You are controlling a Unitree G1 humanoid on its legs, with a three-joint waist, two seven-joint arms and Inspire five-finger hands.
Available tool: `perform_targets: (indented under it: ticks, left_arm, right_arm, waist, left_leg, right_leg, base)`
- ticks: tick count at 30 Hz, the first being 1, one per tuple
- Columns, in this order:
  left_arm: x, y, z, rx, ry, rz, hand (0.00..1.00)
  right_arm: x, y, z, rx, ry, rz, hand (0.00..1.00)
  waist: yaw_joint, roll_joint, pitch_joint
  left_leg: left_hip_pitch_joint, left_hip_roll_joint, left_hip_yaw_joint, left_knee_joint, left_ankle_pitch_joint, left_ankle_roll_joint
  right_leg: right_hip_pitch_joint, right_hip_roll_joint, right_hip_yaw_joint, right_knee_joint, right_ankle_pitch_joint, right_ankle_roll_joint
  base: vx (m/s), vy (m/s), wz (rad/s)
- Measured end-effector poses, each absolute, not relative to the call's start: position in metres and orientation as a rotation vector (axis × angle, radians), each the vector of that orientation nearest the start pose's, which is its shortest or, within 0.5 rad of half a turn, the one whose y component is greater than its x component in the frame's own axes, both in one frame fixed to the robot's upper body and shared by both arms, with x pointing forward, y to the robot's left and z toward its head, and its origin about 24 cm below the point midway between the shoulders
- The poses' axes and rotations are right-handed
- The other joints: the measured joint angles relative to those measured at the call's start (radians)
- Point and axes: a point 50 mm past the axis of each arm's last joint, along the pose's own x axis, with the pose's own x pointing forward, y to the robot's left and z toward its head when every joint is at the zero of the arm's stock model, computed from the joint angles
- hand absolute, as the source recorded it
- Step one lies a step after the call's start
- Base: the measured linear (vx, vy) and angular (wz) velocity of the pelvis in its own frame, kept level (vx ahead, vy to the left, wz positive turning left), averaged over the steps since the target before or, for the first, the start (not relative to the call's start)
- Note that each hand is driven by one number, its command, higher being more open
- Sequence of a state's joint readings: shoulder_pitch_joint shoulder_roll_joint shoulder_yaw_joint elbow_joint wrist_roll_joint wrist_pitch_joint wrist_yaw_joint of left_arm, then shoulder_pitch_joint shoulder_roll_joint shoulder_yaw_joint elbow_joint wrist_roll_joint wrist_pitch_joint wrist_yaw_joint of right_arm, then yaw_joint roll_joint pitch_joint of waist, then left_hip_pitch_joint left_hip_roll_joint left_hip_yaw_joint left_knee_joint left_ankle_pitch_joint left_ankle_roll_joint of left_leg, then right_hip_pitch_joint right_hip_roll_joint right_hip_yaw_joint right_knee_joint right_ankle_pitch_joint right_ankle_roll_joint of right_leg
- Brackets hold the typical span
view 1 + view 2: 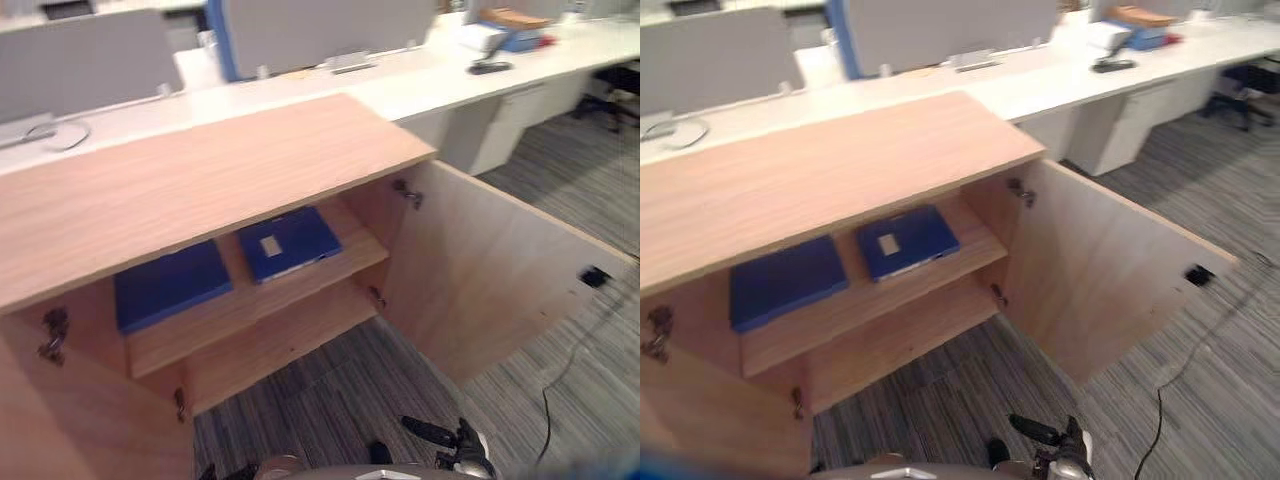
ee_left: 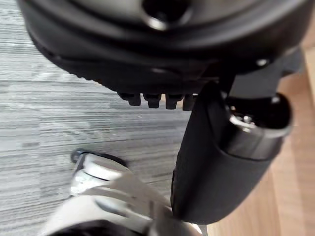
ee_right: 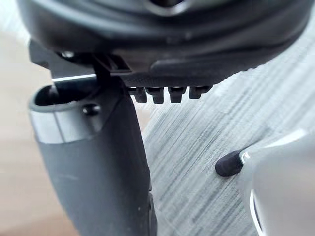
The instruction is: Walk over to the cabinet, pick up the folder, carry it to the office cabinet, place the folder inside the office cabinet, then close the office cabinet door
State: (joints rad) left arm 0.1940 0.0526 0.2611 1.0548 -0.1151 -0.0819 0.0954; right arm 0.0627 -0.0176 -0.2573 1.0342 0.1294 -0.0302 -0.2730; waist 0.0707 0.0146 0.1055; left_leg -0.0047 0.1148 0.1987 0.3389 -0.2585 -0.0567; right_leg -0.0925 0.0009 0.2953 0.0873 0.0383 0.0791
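Folder [image 1: 288,243], blue with a pale label, lies flat on the upper shelf [image 1: 335,272] inside the open cabinet [image 1: 200,180], centre of frame. A second blue folder [image 1: 170,283] sits just to its left on the same shelf, not touching it. The right door [image 1: 490,290] is swung wide open at right; the left door [image 1: 60,420] is open at lower left. A white table [image 1: 450,85] runs along the top. Left hand [image 2: 216,167] and right hand [image 3: 93,162] hang over the grey carpet [image 1: 330,390], thumbs straight, fingers relaxed, nothing held.
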Motion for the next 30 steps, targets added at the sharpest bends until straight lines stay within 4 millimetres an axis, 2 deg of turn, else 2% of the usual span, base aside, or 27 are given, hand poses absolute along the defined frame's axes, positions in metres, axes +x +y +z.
perform_targets:
  ticks: [4, 6, 9, 11, 15, 18, 19, 20, 22, 25, 26, 28, 30]
  left_arm:
    - [0.059, 0.214, -0.164, -0.087, 1.108, 0.454, 1.0]
    - [0.064, 0.218, -0.163, -0.098, 1.098, 0.474, 1.0]
    - [0.07, 0.219, -0.162, -0.1, 1.084, 0.475, 1.0]
    - [0.072, 0.217, -0.162, -0.109, 1.084, 0.472, 1.0]
    - [0.071, 0.204, -0.165, -0.17, 1.088, 0.487, 1.0]
    - [0.073, 0.198, -0.165, -0.192, 1.086, 0.486, 1.0]
    - [0.074, 0.192, -0.166, -0.207, 1.089, 0.474, 1.0]
    - [0.075, 0.191, -0.166, -0.209, 1.087, 0.47, 1.0]
    - [0.079, 0.186, -0.166, -0.175, 1.093, 0.41, 1.0]
    - [0.081, 0.187, -0.165, -0.113, 1.097, 0.346, 1.0]
    - [0.082, 0.186, -0.165, -0.088, 1.098, 0.309, 1.0]
    - [0.084, 0.186, -0.165, -0.076, 1.096, 0.283, 1.0]
    - [0.083, 0.186, -0.165, -0.059, 1.102, 0.251, 1.0]
  right_arm:
    - [0.083, -0.203, -0.161, 0.16, 1.099, -0.641, 1.0]
    - [0.083, -0.201, -0.161, 0.208, 1.091, -0.668, 1.0]
    - [0.078, -0.201, -0.162, 0.253, 1.088, -0.709, 1.0]
    - [0.077, -0.202, -0.162, 0.252, 1.08, -0.713, 1.0]
    - [0.078, -0.21, -0.158, 0.235, 1.05, -0.726, 1.0]
    - [0.094, -0.214, -0.15, 0.252, 0.968, -0.733, 1.0]
    - [0.107, -0.221, -0.14, 0.254, 0.888, -0.749, 1.0]
    - [0.113, -0.224, -0.135, 0.253, 0.855, -0.758, 1.0]
    - [0.13, -0.236, -0.12, 0.202, 0.756, -0.755, 1.0]
    - [0.148, -0.251, -0.103, 0.14, 0.66, -0.752, 1.0]
    - [0.154, -0.262, -0.095, 0.101, 0.622, -0.763, 1.0]
    - [0.162, -0.273, -0.088, 0.074, 0.589, -0.772, 1.0]
    - [0.179, -0.287, -0.072, 0.017, 0.526, -0.759, 1.0]
  waist:
    - [-0.018, -0.014, -0.008]
    - [-0.025, -0.019, -0.007]
    - [-0.029, -0.031, -0.011]
    - [-0.031, -0.036, -0.019]
    - [-0.03, -0.005, -0.053]
    - [-0.03, 0.001, -0.062]
    - [-0.032, 0.003, -0.068]
    - [-0.033, 0.004, -0.07]
    - [-0.041, 0.006, -0.081]
    - [-0.05, 0.008, -0.089]
    - [-0.056, 0.008, -0.088]
    - [-0.057, 0.007, -0.089]
    - [-0.071, 0.014, -0.084]
  left_leg:
    - [0.085, 0.002, 0.158, -0.047, 0.001, 0.003]
    - [0.127, 0.009, 0.249, -0.058, 0.007, 0.012]
    - [0.181, 0.029, 0.287, -0.057, -0.002, -0.002]
    - [0.201, 0.039, 0.287, -0.063, -0.007, -0.025]
    - [0.21, 0.063, 0.288, -0.125, 0.016, -0.056]
    - [0.212, 0.073, 0.289, -0.179, 0.039, -0.065]
    - [0.212, 0.075, 0.287, -0.204, 0.052, -0.071]
    - [0.212, 0.075, 0.284, -0.211, 0.056, -0.072]
    - [0.212, 0.071, 0.237, -0.229, 0.071, -0.058]
    - [0.205, 0.068, 0.19, -0.245, 0.072, -0.057]
    - [0.203, 0.065, 0.168, -0.246, 0.075, -0.051]
    - [0.204, 0.059, 0.149, -0.246, 0.082, -0.041]
    - [0.208, 0.05, 0.122, -0.243, 0.087, -0.033]
  right_leg:
    - [-0.026, -0.017, 0.002, 0.021, 0.008, -0.016]
    - [-0.068, -0.068, -0.15, 0.084, 0.014, -0.041]
    - [-0.073, -0.122, -0.327, 0.162, 0.015, -0.048]
    - [-0.068, -0.114, -0.347, 0.182, 0.014, -0.04]
    - [-0.076, -0.073, -0.355, 0.162, 0.007, -0.039]
    - [-0.078, -0.044, -0.352, 0.113, 0.023, -0.049]
    - [-0.075, -0.031, -0.352, 0.084, 0.035, -0.054]
    - [-0.073, -0.029, -0.352, 0.077, 0.038, -0.053]
    - [-0.062, -0.021, -0.353, 0.04, 0.05, -0.052]
    - [-0.047, -0.013, -0.361, -0.004, 0.066, -0.049]
    - [-0.032, -0.015, -0.368, -0.025, 0.072, -0.047]
    - [-0.022, -0.02, -0.369, -0.034, 0.075, -0.046]
    - [-0.007, -0.029, -0.372, -0.039, 0.077, -0.044]
  base:
    - [-0.05, 0.087, -1.2]
    - [0.01, 0.055, -1.13]
    - [0.09, -0.027, -0.49]
    - [0.15, -0.088, -0.03]
    - [0.15, -0.098, -0.03]
    - [0.09, -0.052, -0.15]
    - [0.08, -0.014, -0.08]
    - [0.1, -0.004, -0.03]
    - [0.07, 0.009, -0.01]
    - [0.06, 0.018, 0.07]
    - [0.04, 0.042, 0.2]
    - [0.03, 0.044, 0.12]
    - [0.02, 0.039, 0.11]
